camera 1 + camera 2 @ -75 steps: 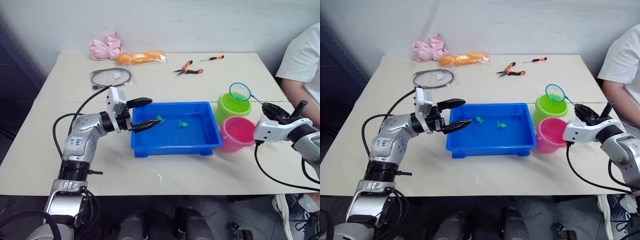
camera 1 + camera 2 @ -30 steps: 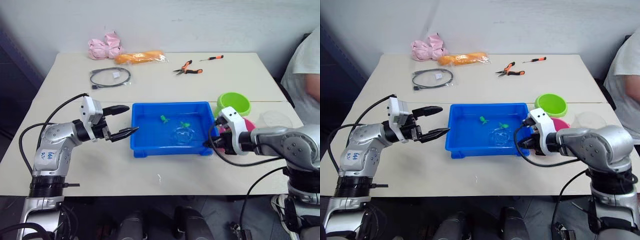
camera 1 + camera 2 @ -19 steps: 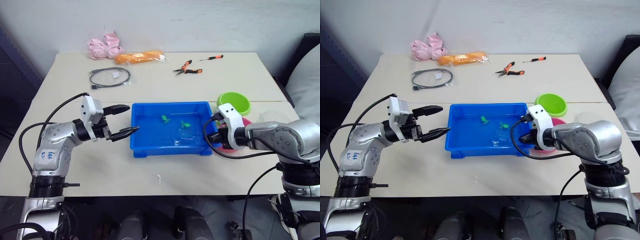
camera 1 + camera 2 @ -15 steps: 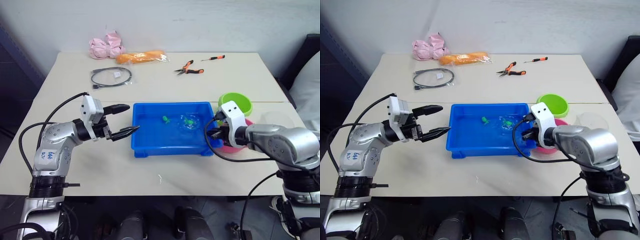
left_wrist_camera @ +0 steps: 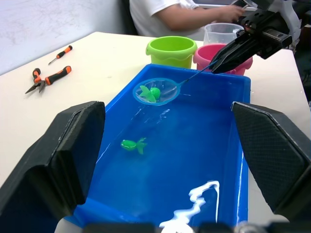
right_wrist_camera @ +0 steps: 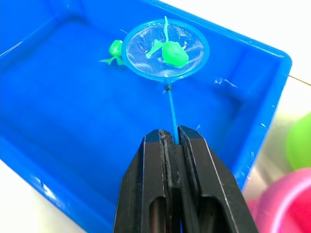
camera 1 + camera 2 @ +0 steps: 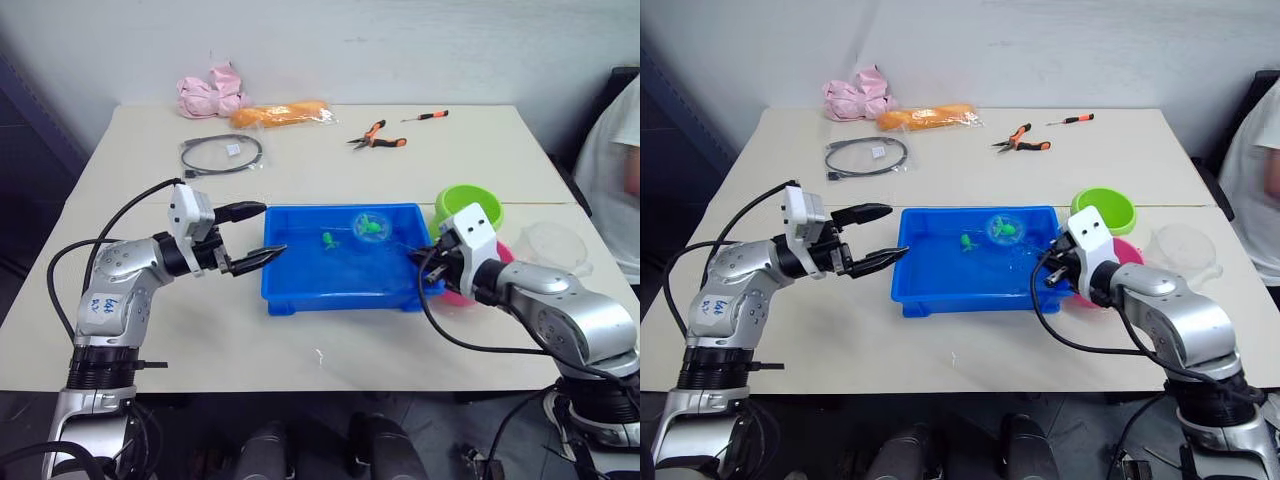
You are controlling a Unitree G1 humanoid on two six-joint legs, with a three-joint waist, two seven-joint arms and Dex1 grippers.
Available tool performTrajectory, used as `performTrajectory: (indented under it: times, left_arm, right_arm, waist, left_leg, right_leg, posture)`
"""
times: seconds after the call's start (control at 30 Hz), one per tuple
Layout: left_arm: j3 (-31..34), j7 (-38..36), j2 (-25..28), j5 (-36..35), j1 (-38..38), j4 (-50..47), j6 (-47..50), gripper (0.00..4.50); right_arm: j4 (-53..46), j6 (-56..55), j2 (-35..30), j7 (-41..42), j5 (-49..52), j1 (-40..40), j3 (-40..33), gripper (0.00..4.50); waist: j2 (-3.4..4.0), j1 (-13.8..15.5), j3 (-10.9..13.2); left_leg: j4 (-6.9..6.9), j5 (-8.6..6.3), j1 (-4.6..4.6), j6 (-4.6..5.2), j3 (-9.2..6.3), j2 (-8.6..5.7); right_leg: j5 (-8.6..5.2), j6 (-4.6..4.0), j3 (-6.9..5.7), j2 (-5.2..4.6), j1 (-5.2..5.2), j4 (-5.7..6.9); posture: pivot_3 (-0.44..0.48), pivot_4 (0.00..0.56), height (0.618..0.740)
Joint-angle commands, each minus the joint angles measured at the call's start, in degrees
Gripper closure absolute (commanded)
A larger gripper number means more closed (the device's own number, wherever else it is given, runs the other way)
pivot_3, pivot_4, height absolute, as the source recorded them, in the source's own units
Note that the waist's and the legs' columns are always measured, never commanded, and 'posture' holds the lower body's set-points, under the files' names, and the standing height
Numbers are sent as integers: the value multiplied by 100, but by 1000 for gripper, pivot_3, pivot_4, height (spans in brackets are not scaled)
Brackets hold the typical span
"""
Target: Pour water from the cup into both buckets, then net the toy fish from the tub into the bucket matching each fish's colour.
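Observation:
The blue tub [image 7: 345, 290] sits mid-table with water in it. My right gripper [image 6: 172, 138] is shut on the thin handle of the net [image 6: 165, 47], at the tub's right rim. The hoop hangs above the far part of the tub with one green toy fish [image 6: 171, 52] in its mesh. Another green fish [image 5: 132, 144] lies in the water. My left gripper [image 7: 275, 228] stands open at the tub's left rim, holding nothing. The green bucket [image 7: 470, 207] and the pink bucket [image 5: 206, 51] stand right of the tub. The clear cup [image 7: 553, 245] is to the right of them.
Orange-handled pliers [image 7: 376, 137], a screwdriver [image 7: 425, 116], a bagged black cable [image 7: 222, 154], an orange packet [image 7: 282, 115] and pink cloth [image 7: 211, 97] lie along the table's far side. A person [image 7: 615, 150] sits at the right edge.
The right gripper has raised the net out of the water with a green fish in it, toward the tub's far side. The left gripper has edged closer to the tub.

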Motion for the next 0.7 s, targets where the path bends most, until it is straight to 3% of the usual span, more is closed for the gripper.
performTrajectory:
  times: [0.03, 0.4, 0.7]
  left_arm:
    - [8, 12, -35, -79, -64, -192, -10, 58]
    - [-164, 11, -378, -133, -551, 8, 93, 58]
    - [-330, -48, -571, -47, -675, 147, 51, 58]
  right_arm:
    - [-428, -161, -90, 115, 52, 215, -356, 4500]
    - [-1094, -984, -327, 563, -58, 1211, -864, 4500]
    - [-1038, -529, -866, 819, 481, 1734, -2575, 4500]
  waist:
    - [0, 2, 0]
    - [0, 17, 0]
    - [-1, 33, 0]
  left_leg:
    - [0, 0, 0, 0, -1, 0]
    - [-1, 0, 2, 1, -3, -2]
    - [-1, 1, 3, 4, -4, -5]
  right_leg:
    - [0, 0, 0, 0, 0, 0]
    - [1, 1, 0, 2, 4, -5]
    - [2, 3, 3, 10, 7, -7]
  posture:
    - [0, 150, 740]
    - [0, 150, 740]
    - [0, 150, 740]
